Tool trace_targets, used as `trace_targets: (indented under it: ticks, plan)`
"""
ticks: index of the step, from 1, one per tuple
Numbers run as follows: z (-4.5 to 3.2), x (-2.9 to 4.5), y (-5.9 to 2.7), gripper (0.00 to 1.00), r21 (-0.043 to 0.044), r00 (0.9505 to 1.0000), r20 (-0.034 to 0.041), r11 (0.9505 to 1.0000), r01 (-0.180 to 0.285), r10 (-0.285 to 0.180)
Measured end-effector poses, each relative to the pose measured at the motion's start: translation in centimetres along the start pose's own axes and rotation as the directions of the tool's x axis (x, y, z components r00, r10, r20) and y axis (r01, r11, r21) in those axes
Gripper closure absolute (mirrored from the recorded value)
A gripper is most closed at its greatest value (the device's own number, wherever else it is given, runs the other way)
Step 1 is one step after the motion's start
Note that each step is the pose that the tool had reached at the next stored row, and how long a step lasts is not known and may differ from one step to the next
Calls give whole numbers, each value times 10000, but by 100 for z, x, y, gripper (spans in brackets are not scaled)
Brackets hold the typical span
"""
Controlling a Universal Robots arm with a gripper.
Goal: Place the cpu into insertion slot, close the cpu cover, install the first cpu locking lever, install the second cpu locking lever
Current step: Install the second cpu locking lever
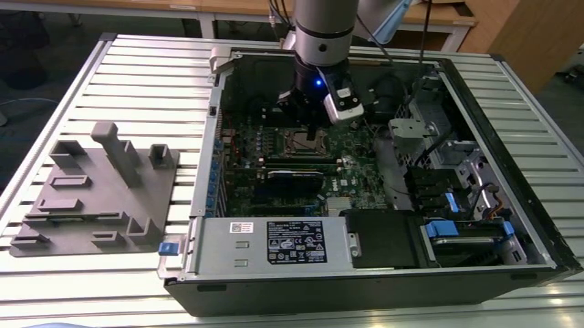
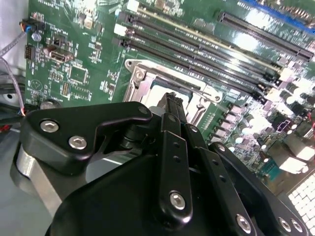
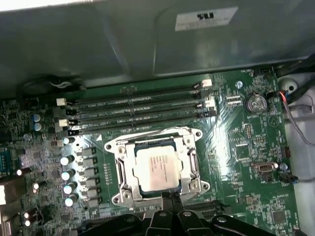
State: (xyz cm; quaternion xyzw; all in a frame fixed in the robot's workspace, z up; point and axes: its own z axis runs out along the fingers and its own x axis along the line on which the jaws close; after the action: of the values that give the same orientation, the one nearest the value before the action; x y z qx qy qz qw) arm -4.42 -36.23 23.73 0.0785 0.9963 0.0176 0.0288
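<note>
Case: we see the open computer case lying on the slatted table, with the arm reaching down into it.
Board: the green motherboard faces up.
Slot: the insertion slot sits just beside the long memory slots.
Gripper: the gripper hangs at the socket's edge, fingers pressed together on nothing we can see.
Cover: the cpu cover looks folded down over the socket.
Chip: the cpu sits in the slot, showing through the cut-out.
Risk: we judge the closed tip could slide off the socket's rim and scrape the board, or press on a chip not lying quite flat.
</note>
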Motion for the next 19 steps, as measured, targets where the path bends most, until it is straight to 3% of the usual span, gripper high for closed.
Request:
trace_targets:
  ticks: [19]
  plan:
    - [0,-13,-83,89,-1,10000,0,10000,0,0]
